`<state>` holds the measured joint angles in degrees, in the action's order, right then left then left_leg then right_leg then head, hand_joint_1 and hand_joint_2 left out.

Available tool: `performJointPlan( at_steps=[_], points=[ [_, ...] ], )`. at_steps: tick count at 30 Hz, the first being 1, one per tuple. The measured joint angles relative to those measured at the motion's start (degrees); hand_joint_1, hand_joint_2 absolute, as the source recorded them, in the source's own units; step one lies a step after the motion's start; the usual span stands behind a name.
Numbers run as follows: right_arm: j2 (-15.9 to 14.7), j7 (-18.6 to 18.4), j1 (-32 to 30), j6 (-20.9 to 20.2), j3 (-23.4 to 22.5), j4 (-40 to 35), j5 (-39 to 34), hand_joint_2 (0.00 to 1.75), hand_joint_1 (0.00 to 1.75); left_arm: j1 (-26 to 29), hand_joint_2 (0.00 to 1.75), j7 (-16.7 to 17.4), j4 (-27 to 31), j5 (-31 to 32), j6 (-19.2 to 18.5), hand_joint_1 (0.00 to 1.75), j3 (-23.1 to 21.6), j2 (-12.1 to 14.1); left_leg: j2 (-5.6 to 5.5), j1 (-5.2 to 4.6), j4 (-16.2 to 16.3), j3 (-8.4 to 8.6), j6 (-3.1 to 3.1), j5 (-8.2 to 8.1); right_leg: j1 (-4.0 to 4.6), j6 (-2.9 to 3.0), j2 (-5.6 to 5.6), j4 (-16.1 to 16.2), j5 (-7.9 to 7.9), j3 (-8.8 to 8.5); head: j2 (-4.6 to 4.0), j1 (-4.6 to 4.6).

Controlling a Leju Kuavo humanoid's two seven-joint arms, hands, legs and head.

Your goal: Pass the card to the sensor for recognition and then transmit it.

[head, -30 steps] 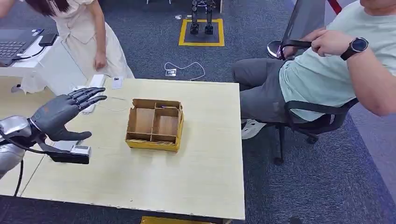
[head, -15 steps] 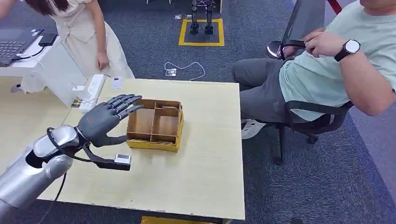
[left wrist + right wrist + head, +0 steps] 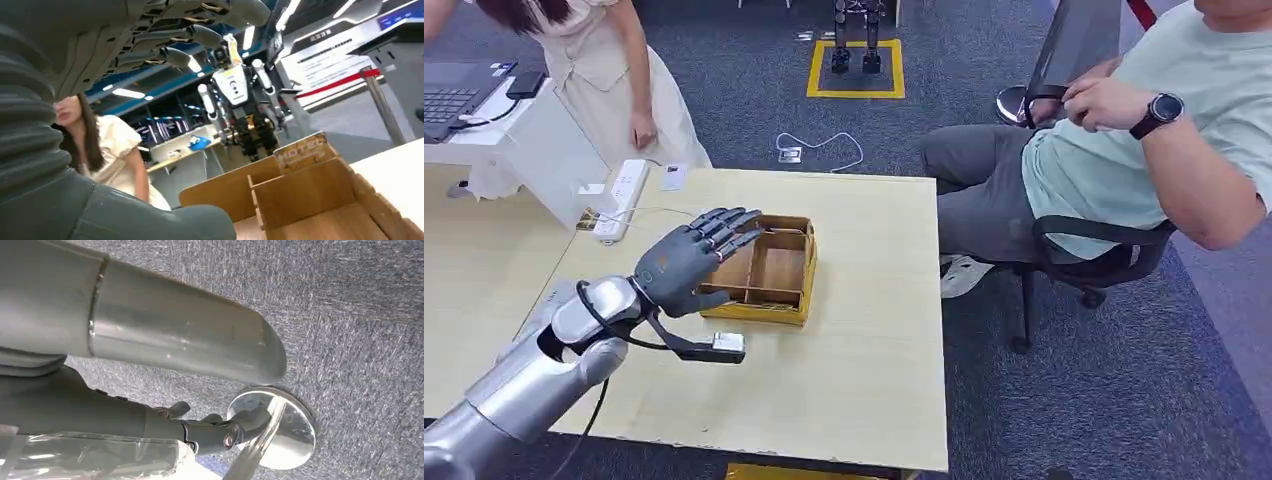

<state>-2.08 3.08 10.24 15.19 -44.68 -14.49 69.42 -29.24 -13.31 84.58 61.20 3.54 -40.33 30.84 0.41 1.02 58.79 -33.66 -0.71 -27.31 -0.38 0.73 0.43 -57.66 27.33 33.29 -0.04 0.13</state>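
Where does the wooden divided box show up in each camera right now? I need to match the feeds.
Head view: the wooden divided box sits mid-table, the left robot hand open over its near-left corner.
Left wrist view: the box fills the lower right, seen close.
Right wrist view: not in it; carpet and a shiny post base.
Shared landmark: the person in the cream dress.

Under the matt dark plastic left hand sits a raw wooden box, on a smooth pale wood-look table. The arm behind the hand is brushed silver metal; the floor is rough grey carpet.
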Motion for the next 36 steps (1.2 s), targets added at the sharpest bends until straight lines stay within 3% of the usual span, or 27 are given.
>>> performJointPlan(
  at_steps=[11, 20, 36],
  points=[
    [0.00, -0.44, -0.02, 0.00, 0.00, 0.00, 0.15, 0.00, 0.00, -0.03, 1.75, 1.31, -4.57, 2.14, 1.66, 0.00, -0.85, -2.41, 0.00, -0.01, 0.00, 0.00, 0.00, 0.00, 0.00, 0.00, 0.00, 0.00, 0.00, -0.01, 0.00, -0.02],
    [0.00, -0.52, -0.02, 0.02, 0.00, 0.00, 0.22, 0.00, 0.00, -0.03, 1.75, 4.09, -9.97, 7.85, 6.07, 0.00, -0.92, -4.55, 0.00, 0.00, 0.00, 0.00, 0.00, 0.00, 0.00, 0.00, 0.00, 0.00, 0.00, -0.01, 0.00, -0.02],
    [0.02, -0.52, -0.02, 0.09, 0.00, 0.00, 0.31, 0.00, 0.00, -0.70, 1.75, 3.76, -14.66, 9.11, 6.60, 0.00, -0.72, -5.25, 0.00, 0.00, 0.00, 0.00, 0.00, 0.00, 0.00, 0.00, -0.01, 0.00, -0.01, -0.02, 0.00, -0.02]
  ],
)
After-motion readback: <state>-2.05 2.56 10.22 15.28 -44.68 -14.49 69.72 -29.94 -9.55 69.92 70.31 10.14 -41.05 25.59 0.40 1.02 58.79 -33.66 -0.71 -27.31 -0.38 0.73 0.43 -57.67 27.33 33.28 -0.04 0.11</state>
